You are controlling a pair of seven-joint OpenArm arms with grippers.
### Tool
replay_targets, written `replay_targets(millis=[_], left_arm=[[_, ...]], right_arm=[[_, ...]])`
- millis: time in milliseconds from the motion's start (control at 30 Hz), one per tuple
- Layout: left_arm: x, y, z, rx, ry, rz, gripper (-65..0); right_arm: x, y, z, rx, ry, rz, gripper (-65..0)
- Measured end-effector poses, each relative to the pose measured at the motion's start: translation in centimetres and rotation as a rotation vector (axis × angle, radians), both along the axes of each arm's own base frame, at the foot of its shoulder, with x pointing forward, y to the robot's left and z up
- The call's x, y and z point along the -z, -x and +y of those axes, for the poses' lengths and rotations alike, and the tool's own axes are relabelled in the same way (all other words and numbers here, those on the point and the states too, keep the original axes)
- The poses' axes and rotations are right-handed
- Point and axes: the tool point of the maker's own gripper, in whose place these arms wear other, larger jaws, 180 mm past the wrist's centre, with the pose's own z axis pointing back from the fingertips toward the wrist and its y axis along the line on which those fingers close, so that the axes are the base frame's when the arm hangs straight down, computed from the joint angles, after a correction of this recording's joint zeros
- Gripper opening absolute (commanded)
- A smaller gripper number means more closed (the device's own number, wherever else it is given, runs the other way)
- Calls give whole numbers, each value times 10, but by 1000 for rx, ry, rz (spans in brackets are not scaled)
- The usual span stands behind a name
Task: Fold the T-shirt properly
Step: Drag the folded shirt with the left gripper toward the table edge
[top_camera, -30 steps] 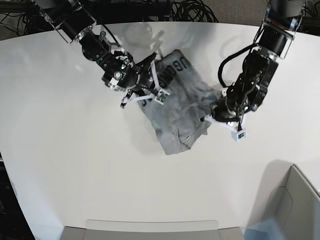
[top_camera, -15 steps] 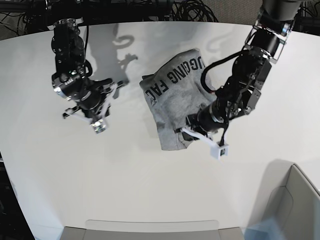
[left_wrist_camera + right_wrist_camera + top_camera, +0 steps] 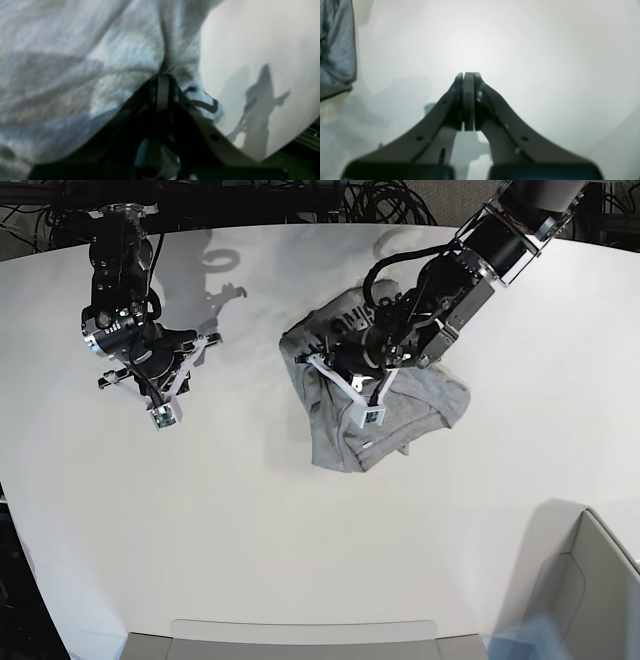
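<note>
On the worktop (image 3: 300,530), left pincer (image 3: 345,370) has dragged T-shirt (image 3: 400,415) fold leftward, pinching cloth, right pincer (image 3: 150,385) pressed together, well apart.

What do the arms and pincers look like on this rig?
Both arms are black, jointed, with black cables looped alongside. The left pincer and right pincer have black tapered fingers with dark pads and small screw holes. Each wrist carries a small white camera block.

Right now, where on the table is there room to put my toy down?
The table is bare along the near side, below the T-shirt, and between the shirt and the right gripper. It is crowded at the shirt, where the left gripper pinches the cloth.
</note>
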Motion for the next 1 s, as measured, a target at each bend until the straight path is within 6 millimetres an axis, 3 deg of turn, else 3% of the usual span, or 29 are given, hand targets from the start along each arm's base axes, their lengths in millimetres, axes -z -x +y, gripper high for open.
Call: replay_targets(millis=[67,200,267,467,667,800,933,1000], left_arm=[[12,2,4,-6,-22,39,-650],[17,1,20,-1,-34,21,-650],[24,5,44,-18,-73,31,-650],[25,-9,134,-74,-271,-40,-650],[23,-10,180,-102,-377,-50,-650],[12,-11,191,-126,-411,-60,-650],[-13,-16,183,-185,-306,-49,-650],[-34,-28,178,-203,-269,-108,-650]], right_arm=[[2,2,1,-4,-2,4,-650],[1,1,1,-4,0,1,-650],[4,4,2,-5,-3,9,-650],[5,6,2,-6,0,15,-650],[5,6,1,-6,1,15,-650],[3,4,1,-6,1,10,-650],[2,2,2,-7,0,5,-650],[2,2,2,-7,1,5,-650]])
